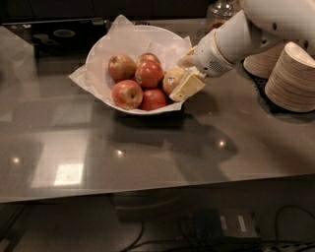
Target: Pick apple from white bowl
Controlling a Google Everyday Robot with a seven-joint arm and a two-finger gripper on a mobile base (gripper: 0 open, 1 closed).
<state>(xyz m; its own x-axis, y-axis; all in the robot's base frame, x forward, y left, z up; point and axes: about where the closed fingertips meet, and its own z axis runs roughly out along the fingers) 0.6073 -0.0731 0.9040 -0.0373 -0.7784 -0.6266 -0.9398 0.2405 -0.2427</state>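
Observation:
The white bowl (106, 47), wide and lined with crinkled white paper, stands on the grey table at the back centre. It holds several apples. The pale yellowish apple (171, 80) with a small white sticker lies at the bowl's right rim, beside redder apples (148, 74). My gripper (183, 75) reaches in from the right over the rim and sits right against the pale apple, with its cream parts above and below it. The white arm (246, 32) runs off to the upper right.
Stacks of small cream bowls (293, 76) stand at the right on a dark mat. A glass jar (219, 11) is behind the arm. A dark tray (54, 32) lies at the back left. The table's front edge (157, 189) runs below.

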